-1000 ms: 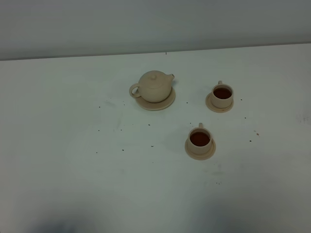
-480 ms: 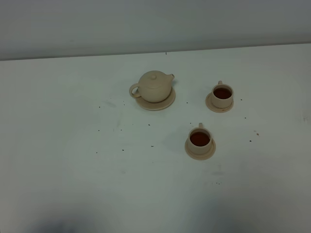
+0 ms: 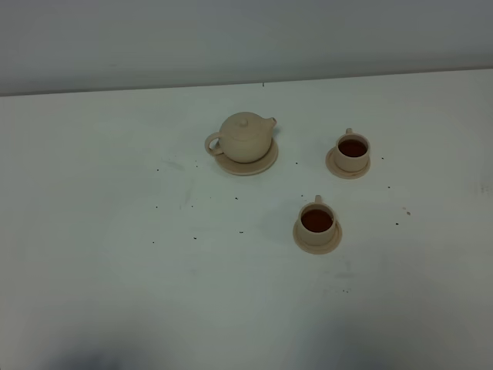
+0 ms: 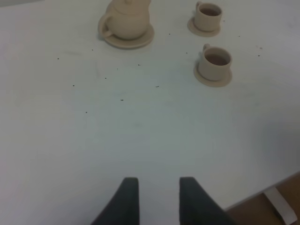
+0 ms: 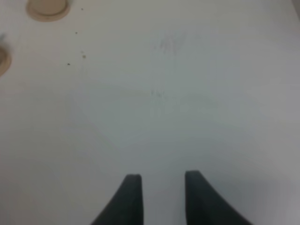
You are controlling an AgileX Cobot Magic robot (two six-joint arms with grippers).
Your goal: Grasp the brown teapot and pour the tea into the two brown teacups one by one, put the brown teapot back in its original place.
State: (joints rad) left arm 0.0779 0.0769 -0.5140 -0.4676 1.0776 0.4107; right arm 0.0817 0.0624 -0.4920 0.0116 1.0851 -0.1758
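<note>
The pale tan teapot (image 3: pixel 246 138) stands upright on its wide round saucer (image 3: pixel 248 163) at the table's middle back; it also shows in the left wrist view (image 4: pixel 125 21). Two tan teacups on small saucers hold dark tea: one at the back right (image 3: pixel 353 151), one nearer the front (image 3: pixel 317 220); both show in the left wrist view (image 4: pixel 207 16) (image 4: pixel 216 61). My left gripper (image 4: pixel 158 185) is open and empty, far from the pot. My right gripper (image 5: pixel 162 183) is open and empty over bare table. Neither gripper shows in the exterior high view.
The white table (image 3: pixel 115 270) carries small dark specks around the tea set. Its near edge and a strip of wooden floor show in the left wrist view (image 4: pixel 276 206). A cup saucer's rim (image 5: pixel 47 8) shows in the right wrist view.
</note>
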